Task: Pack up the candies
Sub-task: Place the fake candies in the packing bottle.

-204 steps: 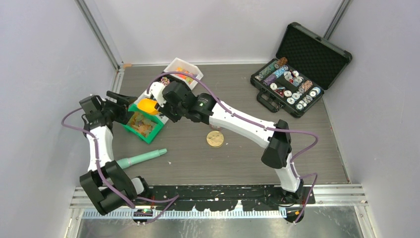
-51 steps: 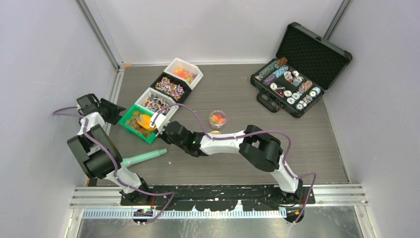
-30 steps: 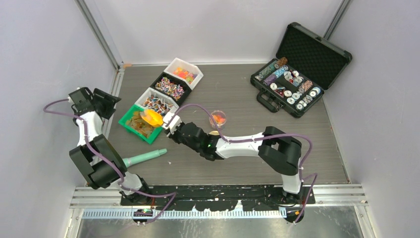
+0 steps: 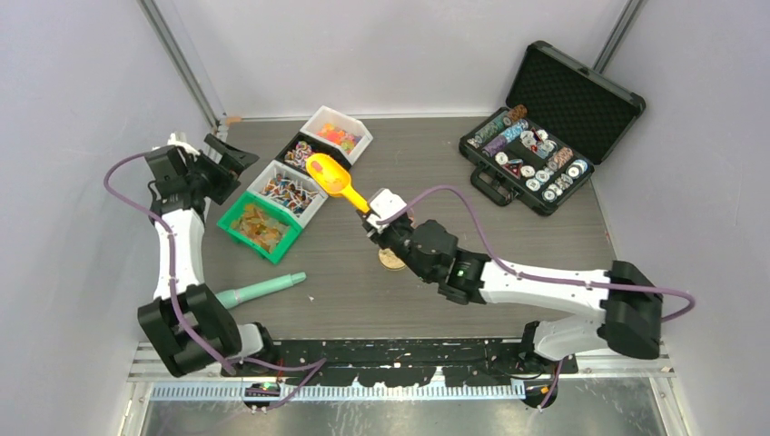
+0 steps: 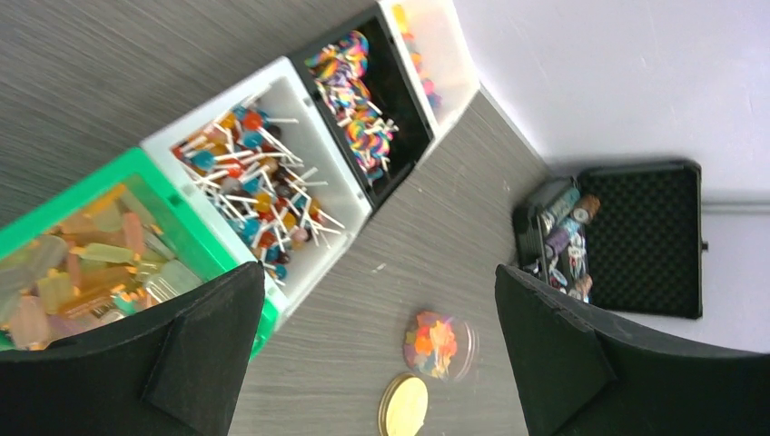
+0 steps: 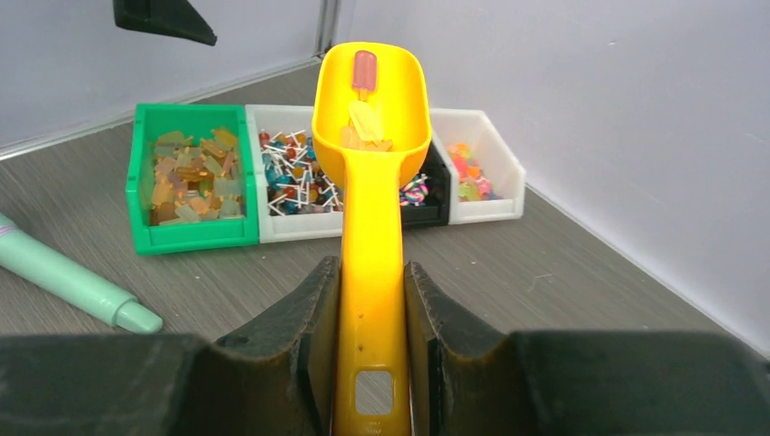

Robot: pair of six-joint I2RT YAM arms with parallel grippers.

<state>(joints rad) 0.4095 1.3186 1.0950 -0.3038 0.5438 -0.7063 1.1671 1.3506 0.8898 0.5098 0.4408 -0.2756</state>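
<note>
Yellow scoop pinched in right claw, carrying few candies; left claw spread, empty. Remaining: tipping into part-filled cup, four o'clock from bins.

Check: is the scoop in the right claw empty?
No: a few candies lie in the bowl of the yellow scoop, which the right claw grips by the handle.

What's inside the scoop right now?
One pink candy lies near the tip of the scoop, with a few yellow candies piled behind it. Anything under that pile is hidden. The right hand grips the handle.
</note>
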